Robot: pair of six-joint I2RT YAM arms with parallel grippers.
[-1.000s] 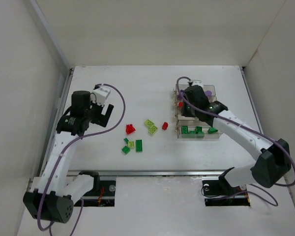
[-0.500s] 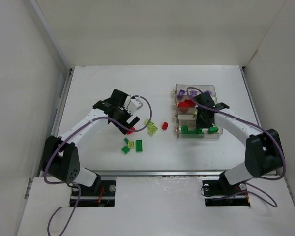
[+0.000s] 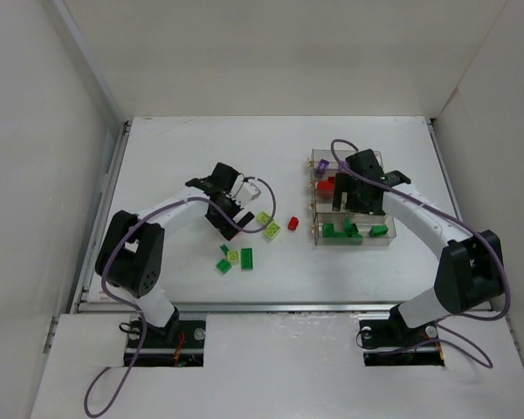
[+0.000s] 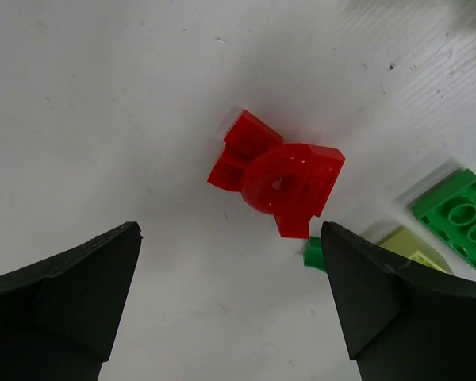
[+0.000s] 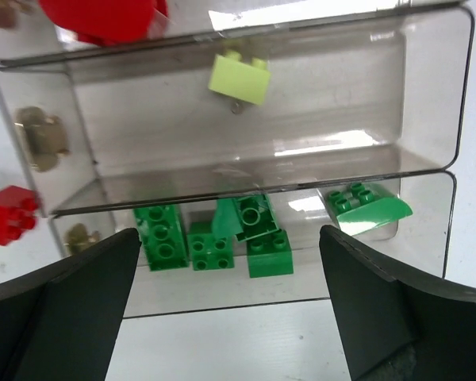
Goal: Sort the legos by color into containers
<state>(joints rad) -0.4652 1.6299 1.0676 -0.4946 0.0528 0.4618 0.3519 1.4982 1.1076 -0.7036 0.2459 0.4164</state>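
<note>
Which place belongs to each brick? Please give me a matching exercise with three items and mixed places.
1. yellow-green brick, right wrist view
2. green bricks, right wrist view
3. red piece, left wrist view

A. on the table, below the open left gripper
B. bin nearest the arm bases
C. second bin from the bases

Pairs: 1-C, 2-B, 3-A
</note>
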